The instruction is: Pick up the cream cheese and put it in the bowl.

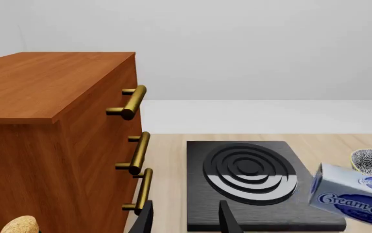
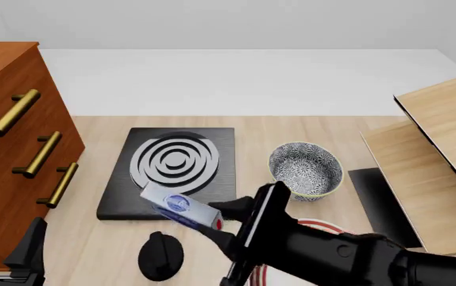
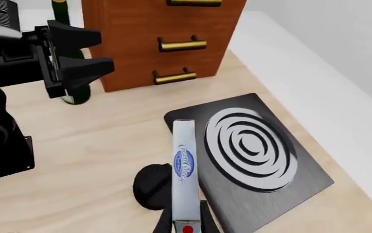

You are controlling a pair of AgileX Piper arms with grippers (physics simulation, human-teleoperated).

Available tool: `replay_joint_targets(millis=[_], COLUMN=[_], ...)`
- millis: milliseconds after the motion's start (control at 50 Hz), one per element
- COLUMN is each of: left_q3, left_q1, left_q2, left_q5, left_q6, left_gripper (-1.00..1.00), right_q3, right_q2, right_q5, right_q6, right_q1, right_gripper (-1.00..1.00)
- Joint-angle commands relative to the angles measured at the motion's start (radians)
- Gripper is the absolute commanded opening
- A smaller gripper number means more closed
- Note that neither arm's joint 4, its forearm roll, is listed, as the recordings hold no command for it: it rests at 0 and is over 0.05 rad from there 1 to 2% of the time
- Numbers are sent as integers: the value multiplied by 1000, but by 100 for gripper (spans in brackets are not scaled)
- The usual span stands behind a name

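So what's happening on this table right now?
The right gripper has hold of the cream cheese and carries it lifted, over the near edge of the black hotplate. The speckled bowl it should go into stands empty just right of the hotplate, so the drop is not yet done. The left gripper hangs open and idle by the wooden drawers, holding nothing.

The right arm hides most of the red-ringed plate (image 2: 311, 225); the picture's edge cuts the left pincer (image 2: 7, 245).
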Motion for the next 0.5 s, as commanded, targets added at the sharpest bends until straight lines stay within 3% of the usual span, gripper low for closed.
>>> replay_joint_targets(millis=[20,80,260,500], left_q3=[0,0,0,0], left_q1=[0,0,0,0], left_q2=[0,0,0,0], left_q5=[0,0,0,0], left_q6=[0,0,0,0], left_gripper=[100,100,100,100], right_q3=[16,4,2,-38], right_q2=[-106,-136,-160,-186], right_q5=[77,117,158,247], right_q6=[4,25,7,32], right_q1=[-96,-125,-221,-318], right_gripper=[-100,-100,-100,-100])
